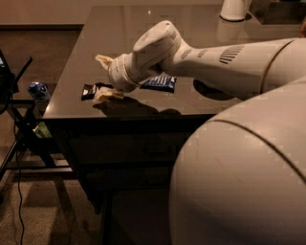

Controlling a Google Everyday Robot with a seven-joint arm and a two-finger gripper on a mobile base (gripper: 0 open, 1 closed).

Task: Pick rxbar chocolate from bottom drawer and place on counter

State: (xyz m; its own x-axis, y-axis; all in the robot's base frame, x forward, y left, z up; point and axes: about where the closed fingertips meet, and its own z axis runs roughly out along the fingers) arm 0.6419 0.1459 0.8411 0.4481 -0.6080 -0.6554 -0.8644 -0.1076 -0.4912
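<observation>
Claw [98,76] sits low over the front left corner of the surface [143,28], with its two pale fingers spread wide apart. One finger [103,60] points up and away from the surface. The other lies flat along the top and has nothing clamped against it. That lower finger rests on or against the right end of the rxbar chocolate [88,91]. The black-wrapped bar lies flat on the surface, close to the front edge and just in from the left edge. Its left end sticks out clear of the finger.

Behind the wrist, towards the middle of the front edge, a blue-wrapped bar [160,83] lies flat, partly hidden by the white arm [215,62] that reaches in from the right. A white vessel [234,9] stands at the far edge. Below the front edge the cabinet front [143,153] is in deep shadow. Off the left edge, a blue can [38,91] sits on a dark metal stand [21,129].
</observation>
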